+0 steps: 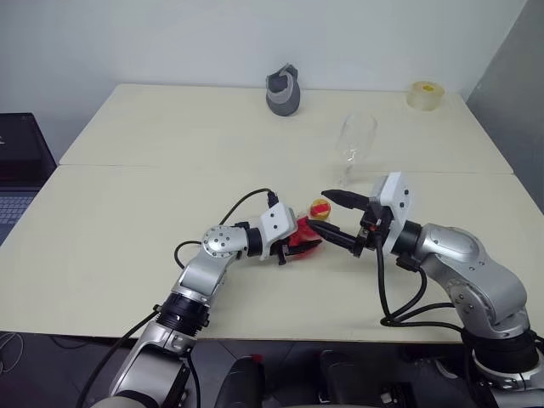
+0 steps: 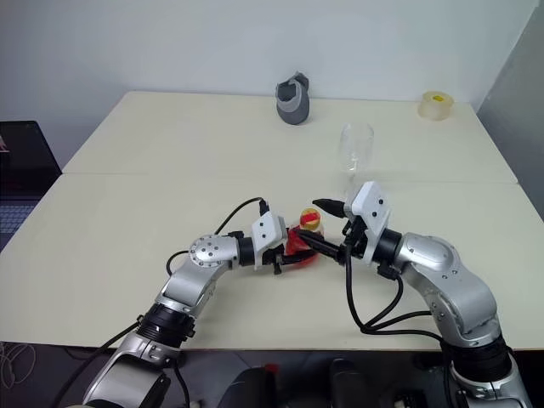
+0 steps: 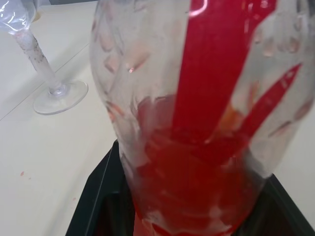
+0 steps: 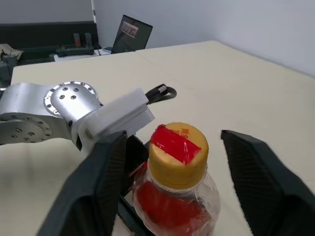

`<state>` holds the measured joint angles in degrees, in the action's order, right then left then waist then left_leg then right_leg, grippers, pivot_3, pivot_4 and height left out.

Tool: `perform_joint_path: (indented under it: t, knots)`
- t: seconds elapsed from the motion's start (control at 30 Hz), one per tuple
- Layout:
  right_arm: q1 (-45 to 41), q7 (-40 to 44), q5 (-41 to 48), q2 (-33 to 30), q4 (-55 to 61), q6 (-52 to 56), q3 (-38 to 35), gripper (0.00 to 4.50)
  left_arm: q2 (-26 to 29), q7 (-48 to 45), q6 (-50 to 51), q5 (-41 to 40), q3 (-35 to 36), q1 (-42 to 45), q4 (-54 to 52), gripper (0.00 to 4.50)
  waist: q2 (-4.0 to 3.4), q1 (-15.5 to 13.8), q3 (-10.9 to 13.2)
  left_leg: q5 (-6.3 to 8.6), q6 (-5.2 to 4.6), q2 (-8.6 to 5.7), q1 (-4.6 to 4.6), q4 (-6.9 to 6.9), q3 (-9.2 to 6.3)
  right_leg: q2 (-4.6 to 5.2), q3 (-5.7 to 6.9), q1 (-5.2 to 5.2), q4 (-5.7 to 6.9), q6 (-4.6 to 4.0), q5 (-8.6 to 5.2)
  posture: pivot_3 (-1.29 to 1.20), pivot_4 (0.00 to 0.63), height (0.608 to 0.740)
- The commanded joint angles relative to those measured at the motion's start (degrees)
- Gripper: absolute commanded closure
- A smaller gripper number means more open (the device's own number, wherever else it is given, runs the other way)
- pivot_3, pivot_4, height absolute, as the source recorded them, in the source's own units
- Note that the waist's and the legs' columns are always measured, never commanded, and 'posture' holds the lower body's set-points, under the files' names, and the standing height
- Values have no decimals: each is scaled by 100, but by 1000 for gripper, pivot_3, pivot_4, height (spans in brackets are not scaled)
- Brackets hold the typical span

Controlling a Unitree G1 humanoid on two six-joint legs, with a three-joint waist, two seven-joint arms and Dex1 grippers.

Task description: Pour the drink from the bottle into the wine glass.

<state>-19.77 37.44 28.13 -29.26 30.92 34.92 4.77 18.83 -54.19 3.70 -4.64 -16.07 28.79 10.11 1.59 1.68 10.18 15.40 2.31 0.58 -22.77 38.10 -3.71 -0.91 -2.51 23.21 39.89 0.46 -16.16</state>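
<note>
My left gripper (image 1: pixel 299 245) is shut on the body of the small clear bottle (image 1: pixel 304 235), which stands roughly upright near the table's front middle. The red drink (image 3: pixel 197 187) fills its lower part. The yellow-and-red cap (image 4: pixel 177 147) is on the neck. My right gripper (image 1: pixel 330 217) reaches in from the right and is open. Its black fingers (image 4: pixel 106 182) stand on either side of the cap with a gap on each side. The wine glass (image 1: pixel 355 144) stands upright and empty just behind the bottle, and its round foot (image 3: pixel 60 96) rests on the table.
A grey jug-like object (image 1: pixel 284 90) sits at the table's far edge, with a roll of tape (image 1: pixel 425 94) at the far right corner. A laptop (image 1: pixel 21 161) lies off the table's left side. A seam (image 1: pixel 170 166) runs across the tabletop.
</note>
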Motion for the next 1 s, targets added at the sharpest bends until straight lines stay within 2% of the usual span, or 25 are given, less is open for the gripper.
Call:
perform_joint_path:
  t: [0.03, 0.07, 0.1, 0.2, 0.33, 0.4, 0.5, 0.57, 0.67, 0.73, 0.8, 0.83, 1.0]
  knots:
    - [-134, 82, -132, -39, 32, -247, 45, 2682, 19, -27, 5, 5, -72, -38, -293, 2686, 0, 0, 0, 0, 0, 0, 0, 0, 0, 0, 0, 0, 0, 0, 0, 0, 150, 740]
    - [-144, 113, -164, -54, 14, -284, 67, 3107, 19, -35, 14, 5, -73, -40, -304, 2686, 0, 0, 0, 0, 0, 0, 0, 0, 0, 0, 0, 0, 0, 0, 0, 0, 150, 740]
    - [-153, 145, -170, -59, -4, -311, 73, 3277, 21, -50, 31, -1, -75, -43, -323, 2690, 0, 0, 0, 0, 0, 0, 0, 0, 0, 0, 0, 0, 0, 0, 0, 0, 150, 740]
    - [-256, 492, -151, -178, -157, -462, 89, 3273, 37, -142, 94, -60, -80, -35, -381, 2872, 0, 0, 0, 0, 0, 0, 0, 0, 0, 0, 1, 0, 0, 0, 0, 0, 150, 740]
    - [-862, 1983, -448, -854, -1092, -1330, 333, 3273, 159, -582, 184, -349, -108, -146, -741, 3102, -3, 14, 2, 0, -1, -1, 3, 0, 8, -1, 0, 0, -1, 0, 0, 0, 150, 740]
    - [-1355, 2786, -750, -1121, -1863, -1988, 616, 3273, 393, -932, 164, -406, -221, -261, -1015, 3231, -4, 30, 3, 0, -1, 0, 4, -1, 8, -1, 6, -1, -1, 0, 0, 0, 150, 740]
    - [-1970, 3582, -1032, -1232, -2786, -2730, 936, 3273, 680, -1249, 165, -459, -349, -407, -1327, 3410, -6, 44, 4, 0, -2, 5, 12, -5, 20, -5, 4, -1, 1, -2, -1, 0, 150, 740]
    - [-2256, 3846, -1090, -1188, -3145, -2996, 1061, 3273, 758, -1268, 203, -485, -364, -459, -1424, 3518, -6, 36, 4, 0, -2, 10, 15, -8, 24, -6, 3, -2, 2, -4, -1, 0, 150, 740]
    - [-2454, 4090, -953, -1195, -3262, -2826, 1146, 3273, 712, -1079, 301, -496, -291, -519, -1458, 3601, -6, 12, 4, 0, -1, 9, 11, -4, 7, -2, 4, -2, 1, -5, -1, 0, 150, 740]
    - [-2410, 4020, -736, -1142, -3138, -2586, 1032, 3273, 549, -766, 325, -441, -201, -543, -1399, 3629, -6, 6, 4, 0, -1, 7, 9, -1, 5, 0, 3, -3, 1, -5, -1, 0, 150, 740]
    - [-2153, 3587, -436, -1044, -2762, -2146, 770, 3273, 264, -285, 438, -423, -19, -572, -1366, 3634, -6, -7, 3, 0, -1, 5, 8, 1, 3, 4, 2, -3, 1, -5, -1, 0, 150, 740]
    - [-2039, 3396, -326, -1005, -2600, -1959, 650, 2555, 169, -126, 482, -413, 34, -592, -1379, 3648, -6, -21, 3, 0, -1, 3, 7, 3, 0, 7, 1, -4, 1, -5, -1, 0, 150, 740]
    - [-1167, 1897, 490, -699, -1247, -714, -283, 809, -220, 800, 639, -265, 365, -698, -1353, 3713, -6, -122, 4, 0, -1, -1, -20, 28, -29, 13, 5, -2, 4, -5, -1, 0, 150, 740]
